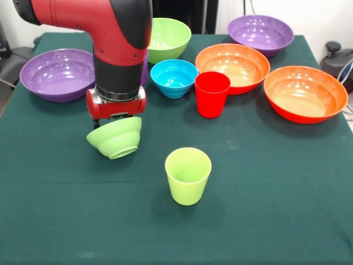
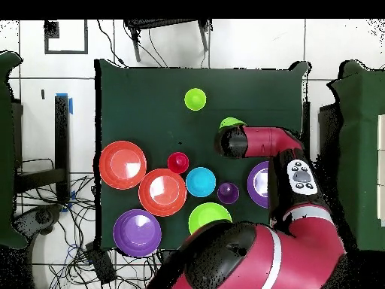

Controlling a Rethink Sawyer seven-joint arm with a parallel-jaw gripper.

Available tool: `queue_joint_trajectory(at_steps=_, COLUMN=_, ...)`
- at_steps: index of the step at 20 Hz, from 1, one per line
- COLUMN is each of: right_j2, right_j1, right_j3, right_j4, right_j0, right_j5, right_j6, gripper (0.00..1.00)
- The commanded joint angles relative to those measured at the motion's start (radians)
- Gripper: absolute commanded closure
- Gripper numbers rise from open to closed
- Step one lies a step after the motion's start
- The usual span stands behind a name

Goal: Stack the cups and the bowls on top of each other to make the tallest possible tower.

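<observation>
My gripper (image 1: 115,117) is shut on the small lime-green bowl (image 1: 116,138), which hangs upside down and tilted just above the table. In the overhead view only the bowl's edge (image 2: 230,122) shows past the arm. The lime-green cup (image 1: 187,175) stands upright and alone to the bowl's right, also seen from overhead (image 2: 195,98). The red cup (image 1: 212,94) and the small blue bowl (image 1: 174,77) stand apart further back. The purple cup (image 2: 228,193) is mostly hidden behind the arm in the front view. Nothing is stacked.
Two wide purple bowls (image 1: 58,74) (image 1: 260,34), two wide orange bowls (image 1: 233,67) (image 1: 305,94) and the medium lime-green bowl (image 1: 168,38) line the table's far side. The green cloth table (image 1: 276,210) ends close beyond them.
</observation>
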Motion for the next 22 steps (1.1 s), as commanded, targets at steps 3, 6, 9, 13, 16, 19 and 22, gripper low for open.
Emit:
queue_joint_trajectory(at_steps=3, right_j2=0.105, right_j1=-0.033, right_j3=0.022, right_j4=-0.003, right_j0=0.027, right_j5=0.103, right_j6=-0.067, gripper=0.0)
queue_joint_trajectory(at_steps=6, right_j2=0.103, right_j1=-0.061, right_j3=0.023, right_j4=0.009, right_j0=0.033, right_j5=0.138, right_j6=-0.071, gripper=0.0)
queue_joint_trajectory(at_steps=9, right_j2=0.097, right_j1=-0.095, right_j3=0.034, right_j4=0.016, right_j0=0.041, right_j5=0.17, right_j6=-0.068, gripper=0.0)
queue_joint_trajectory(at_steps=13, right_j2=0.096, right_j1=-0.113, right_j3=0.028, right_j4=0.016, right_j0=0.046, right_j5=0.201, right_j6=-0.073, gripper=0.0)
queue_joint_trajectory(at_steps=16, right_j2=0.097, right_j1=-0.125, right_j3=0.023, right_j4=0.015, right_j0=0.047, right_j5=0.221, right_j6=-0.078, gripper=0.0)
queue_joint_trajectory(at_steps=19, right_j2=0.105, right_j1=-0.132, right_j3=0.018, right_j4=0.018, right_j0=0.045, right_j5=0.242, right_j6=-0.08, gripper=0.0)
queue_joint_trajectory(at_steps=22, right_j2=0.12, right_j1=-0.138, right_j3=0.024, right_j4=0.031, right_j0=0.04, right_j5=0.249, right_j6=-0.077, gripper=0.0)
